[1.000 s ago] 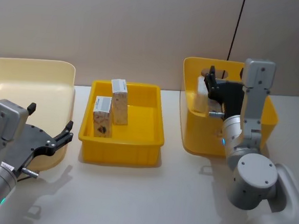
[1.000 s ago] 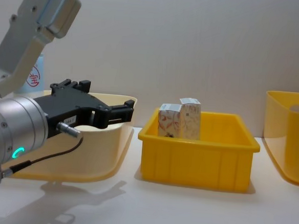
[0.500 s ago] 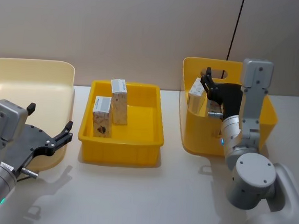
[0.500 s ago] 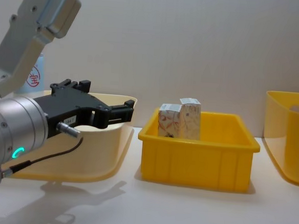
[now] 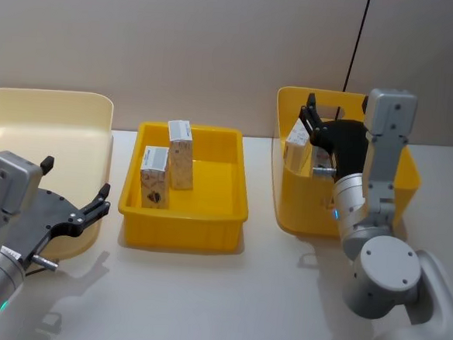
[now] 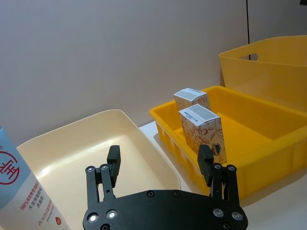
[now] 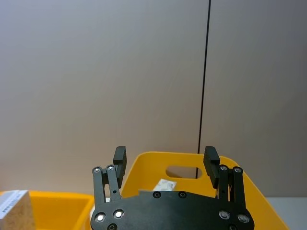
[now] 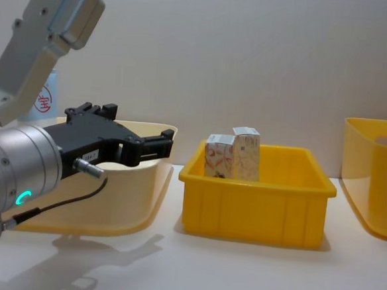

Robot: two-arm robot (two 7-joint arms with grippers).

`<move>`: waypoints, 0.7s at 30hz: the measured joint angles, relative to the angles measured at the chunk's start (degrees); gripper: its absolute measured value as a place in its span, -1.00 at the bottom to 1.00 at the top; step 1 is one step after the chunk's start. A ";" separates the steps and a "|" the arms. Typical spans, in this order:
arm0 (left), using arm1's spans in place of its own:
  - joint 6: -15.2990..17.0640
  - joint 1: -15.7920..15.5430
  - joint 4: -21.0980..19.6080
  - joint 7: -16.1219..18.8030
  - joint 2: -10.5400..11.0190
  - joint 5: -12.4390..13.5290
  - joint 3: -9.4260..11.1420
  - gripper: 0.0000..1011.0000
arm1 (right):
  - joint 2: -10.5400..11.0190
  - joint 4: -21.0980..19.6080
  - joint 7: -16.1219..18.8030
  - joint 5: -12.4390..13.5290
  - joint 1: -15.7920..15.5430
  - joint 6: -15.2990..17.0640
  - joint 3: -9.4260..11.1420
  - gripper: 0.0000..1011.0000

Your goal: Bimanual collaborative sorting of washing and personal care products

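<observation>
- We see a white table carrying three bins in a row.
- The cream bin stands on our left; a tall white squeeze tube with a red round logo stands upright at its far left side, seen in the left wrist view and peeking behind the arm in the chest view.
- The deep yellow bin with a handle slot stands on our right; a small carton leans inside against its left wall.
- The shallow yellow tray sits in the middle, holding two small white cartons printed orange-red and grey, both upright: the near carton and the far carton, just beside each other in the tray's left half.
- Our left gripper hovers at the cream bin's near right rim, fingers spread wide with nothing between them.
- Our right gripper hangs over the deep yellow bin, just above the leaning carton, its jaws wide apart and empty.
</observation>
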 joint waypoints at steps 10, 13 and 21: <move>0.00 0.00 0.00 0.00 0.00 0.00 0.00 0.98 | 0.48 -0.85 3.61 1.95 -0.83 -4.68 -0.08 0.98; 0.00 0.00 0.00 0.00 0.00 0.00 0.00 0.98 | 0.58 -1.11 4.56 2.44 -1.10 -5.83 -0.10 0.98; 0.00 0.00 0.00 0.00 0.00 0.00 0.00 0.98 | 1.08 -1.66 5.01 3.08 -1.68 -5.91 -0.39 0.98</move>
